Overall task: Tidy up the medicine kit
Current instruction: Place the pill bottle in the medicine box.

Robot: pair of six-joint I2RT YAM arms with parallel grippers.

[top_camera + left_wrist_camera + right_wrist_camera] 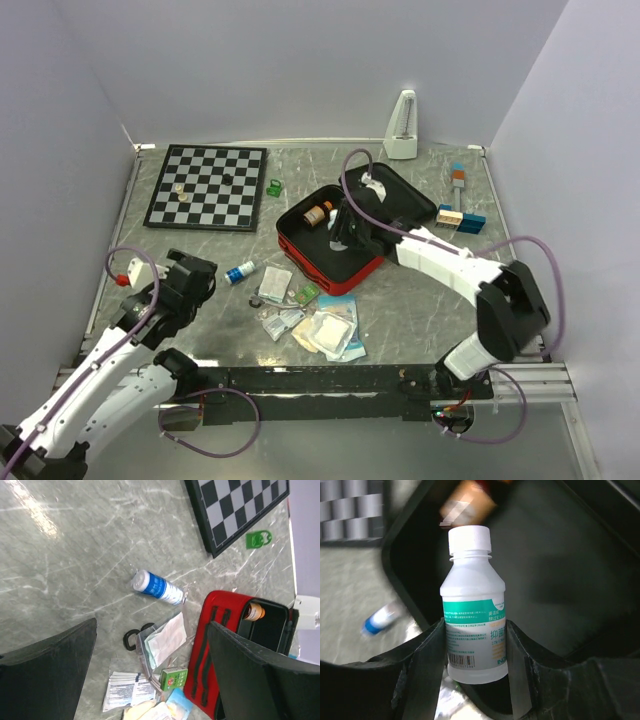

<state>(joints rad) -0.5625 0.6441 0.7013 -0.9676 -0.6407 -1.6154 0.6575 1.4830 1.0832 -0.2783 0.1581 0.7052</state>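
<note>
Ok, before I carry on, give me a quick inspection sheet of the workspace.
Surface: grey marbled table, supplies loose on it.
Job's things: red medicine kit lies open, brown bottle inside; blue-and-white bottle and packets outside, on the table in front of it.
Clutter: chessboard, small green piece, metronome, blue blocks.
Grippers: right gripper shut on white bottle over the kit; left gripper open, empty.
Cables: purple cable arcs above the open kit; another on the left arm.
Surroundings: plain walls.
</note>
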